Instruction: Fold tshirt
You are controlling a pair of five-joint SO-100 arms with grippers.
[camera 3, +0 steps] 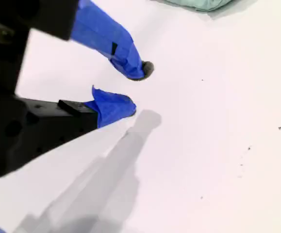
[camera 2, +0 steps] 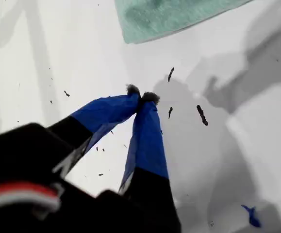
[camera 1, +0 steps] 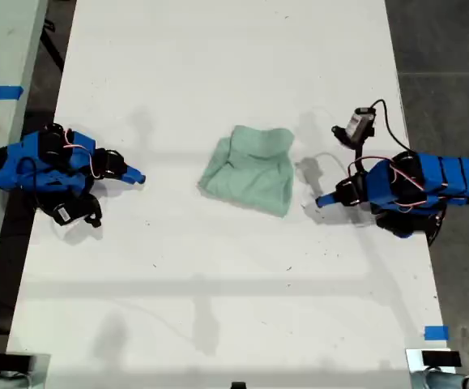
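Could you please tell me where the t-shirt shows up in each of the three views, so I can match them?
Exterior view: the t-shirt lies bunched near the middle of the white table, between the two arms.
First wrist view: its corner lies beyond my first gripper, apart from it.
Second wrist view: only an edge shows, beyond my second gripper.
Shared landmark: the white table.

Bare table (camera 1: 218,308) all around the tshirt (camera 1: 250,170)
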